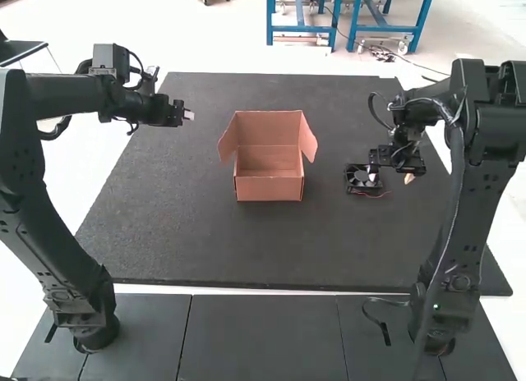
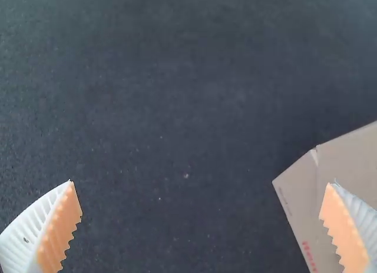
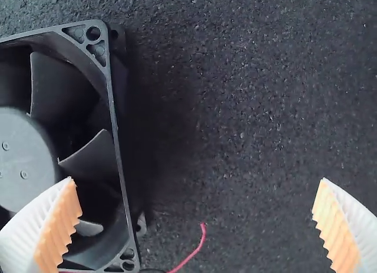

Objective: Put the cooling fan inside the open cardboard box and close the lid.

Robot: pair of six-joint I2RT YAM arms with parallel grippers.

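The open cardboard box [image 1: 269, 163] stands in the middle of the black mat, its flaps up. A corner of one flap [image 2: 336, 190] appears in the left wrist view. The black cooling fan [image 1: 359, 179] lies flat on the mat right of the box, with a thin red wire [image 3: 191, 254] trailing from it. My right gripper [image 1: 392, 175] hangs open just over the fan's right edge; one finger [image 3: 56, 226] is above the fan frame [image 3: 112, 137], the other [image 3: 339, 226] over bare mat. My left gripper [image 1: 182, 114] is open, held above the mat left of the box.
The black mat [image 1: 164, 217] covers most of the table, with free room in front of the box and to its left. The mat's front edge runs near the arm bases.
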